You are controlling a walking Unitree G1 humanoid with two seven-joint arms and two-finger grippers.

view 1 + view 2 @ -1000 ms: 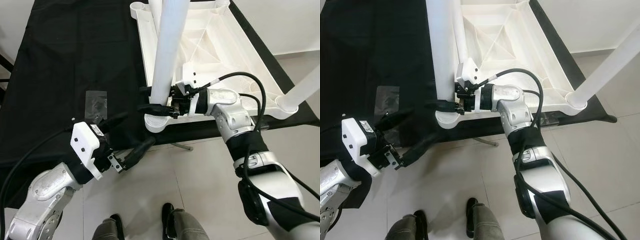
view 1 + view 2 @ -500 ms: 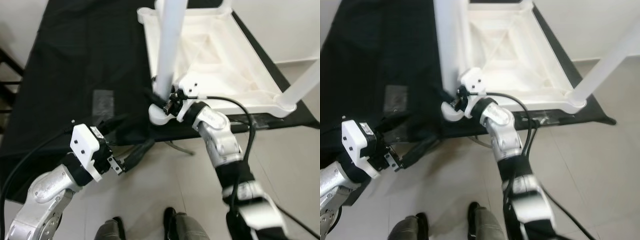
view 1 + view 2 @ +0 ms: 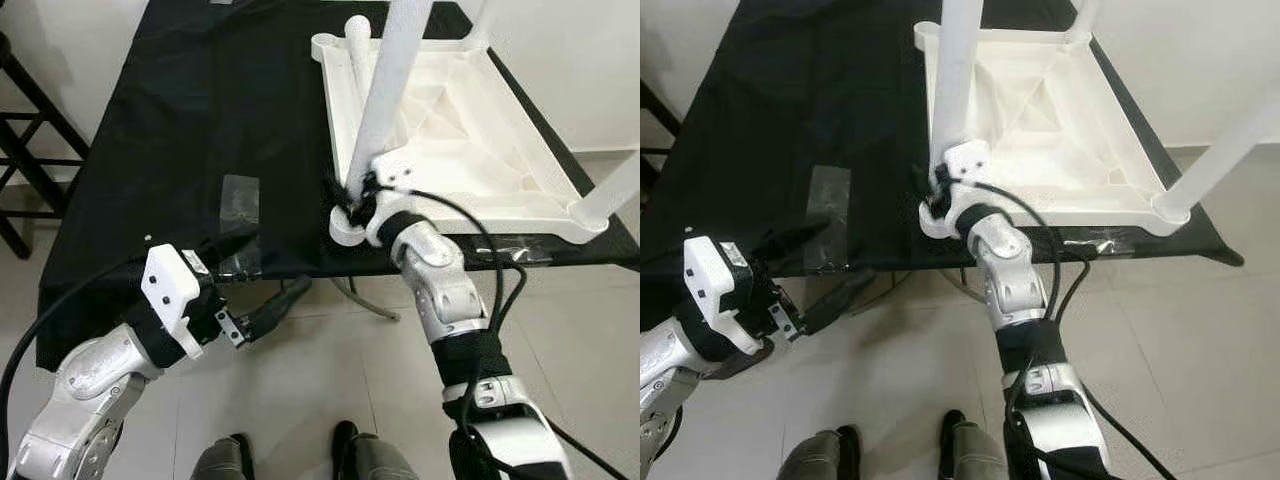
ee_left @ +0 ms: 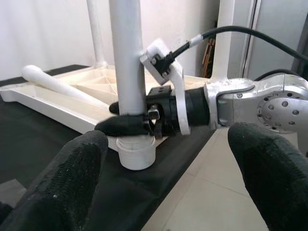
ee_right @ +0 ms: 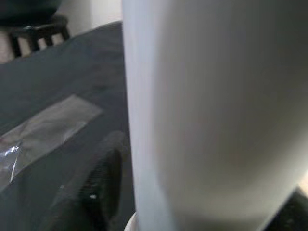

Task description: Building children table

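Right gripper (image 4: 126, 118) clamped on white table leg (image 3: 388, 98), left gripper (image 3: 262, 300) spread apart, no legible labels.

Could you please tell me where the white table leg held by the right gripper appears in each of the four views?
Left eye view: leg rises from the upturned tabletop's near left corner, at centre.
Right eye view: leg, left of centre.
Left wrist view: upright post, left of centre, with the right gripper clamped low on it.
Right wrist view: broad pale column.
Shared landmark: the black cloth.
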